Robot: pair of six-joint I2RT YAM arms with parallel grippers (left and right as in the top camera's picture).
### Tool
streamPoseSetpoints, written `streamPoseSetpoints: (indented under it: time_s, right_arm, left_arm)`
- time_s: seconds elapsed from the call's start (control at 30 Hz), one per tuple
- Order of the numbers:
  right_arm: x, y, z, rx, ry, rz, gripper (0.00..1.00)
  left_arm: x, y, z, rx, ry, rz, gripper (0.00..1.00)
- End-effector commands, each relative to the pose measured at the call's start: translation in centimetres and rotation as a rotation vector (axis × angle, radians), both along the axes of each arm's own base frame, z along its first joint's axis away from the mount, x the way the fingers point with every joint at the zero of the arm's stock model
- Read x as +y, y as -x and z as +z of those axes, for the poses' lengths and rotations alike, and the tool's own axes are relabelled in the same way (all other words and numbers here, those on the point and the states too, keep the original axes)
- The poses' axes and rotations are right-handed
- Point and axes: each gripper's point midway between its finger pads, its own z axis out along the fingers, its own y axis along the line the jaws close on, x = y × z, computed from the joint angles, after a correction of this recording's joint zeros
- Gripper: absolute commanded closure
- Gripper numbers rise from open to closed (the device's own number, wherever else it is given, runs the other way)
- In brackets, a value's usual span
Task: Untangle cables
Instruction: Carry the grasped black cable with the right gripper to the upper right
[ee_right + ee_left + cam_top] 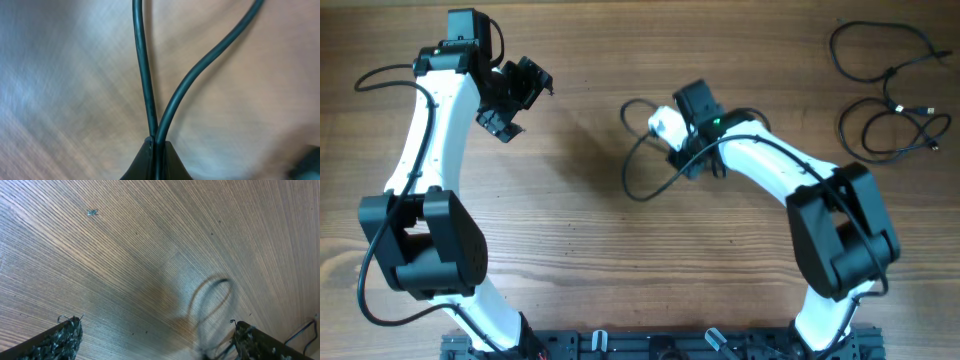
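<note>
**Left to right, overhead view.** The left fingers (515, 100) hang over bare bench (620, 270) at the far left. They are spread wide and hold nothing (in the left wrist view one tip sits in each lower corner, with a blurred cable loop between, near the right tip).

Near the centre lies the held cable (630, 180). It is a loose loop whose long axis runs from the far side of the bench toward the near side, bulging to the left.

The right fingers (155, 150) are just beside the loop on its right and are pressed together on it. In the right wrist view two strands leave the closed tips as a narrow V. One strand (145, 75) points almost straight up the frame and the other bends to the upper right.

Two further cables (895, 130) rest in separate loose coils at the far right corner, well apart from both arms, with their small plug ends toward the right edge.
</note>
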Motion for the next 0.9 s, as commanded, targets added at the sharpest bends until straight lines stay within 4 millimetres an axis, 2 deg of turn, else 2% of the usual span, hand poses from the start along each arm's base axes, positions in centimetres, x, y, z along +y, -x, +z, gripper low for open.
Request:
streamPoseSetpoints:
  time_s: [0.0, 0.07, 0.13, 0.2, 0.23, 0.27, 0.33, 0.4, 0.53, 0.6, 0.7, 0.87]
  right_arm:
    - [-2.4, -5.7, 12.9, -0.314, -0.086, -0.235, 0.96]
    - [-4.4, -6.6, 17.8, -0.416, -0.131, -0.314, 0.96]
    - [-7.6, -7.2, 23.0, -0.529, -0.183, -0.419, 0.96]
    - [-10.8, -7.3, 26.3, -0.608, -0.222, -0.526, 0.96]
    - [-12.0, -7.2, 27.3, -0.629, -0.233, -0.564, 0.96]
    - [-14.1, -7.1, 28.4, -0.657, -0.247, -0.633, 0.96]
    - [-17.0, -7.0, 29.3, -0.679, -0.266, -0.724, 0.96]
    - [-20.2, -7.2, 29.3, -0.681, -0.285, -0.836, 0.96]
    - [-25.0, -7.8, 27.5, -0.665, -0.254, -0.965, 0.96]
    - [-28.0, -8.2, 27.3, -0.704, -0.229, -1.085, 0.96]
    - [-31.2, -8.6, 29.3, -0.826, -0.221, -1.182, 0.96]
    - [-34.1, -7.5, 35.4, -1.061, -0.164, -1.255, 0.96]
  left_arm:
    - [0.0, 0.1, 0.3, -0.005, -0.013, 0.008, 0.02]
    - [0.0, 0.1, 0.3, -0.005, -0.013, 0.008, 0.02]
    - [0.0, 0.1, 0.3, -0.005, -0.014, 0.008, 0.02]
    - [0.0, 0.1, 0.3, -0.005, -0.014, 0.008, 0.01]
    - [0.0, 0.1, 0.3, -0.005, -0.014, 0.008, 0.01]
    - [0.0, 0.1, 0.3, -0.005, -0.014, 0.008, 0.02]
    - [0.0, 0.1, 0.3, -0.005, -0.014, 0.008, 0.01]
    - [0.0, 0.0, 0.3, -0.007, -0.014, 0.008, 0.01]
    - [0.1, 0.0, 0.3, -0.008, -0.014, 0.008, 0.01]
    - [0.1, 0.0, 0.3, -0.008, -0.014, 0.008, 0.01]
    - [0.1, 0.0, 0.3, -0.008, -0.014, 0.008, 0.01]
    - [0.1, 0.0, 0.3, -0.008, -0.014, 0.008, 0.01]
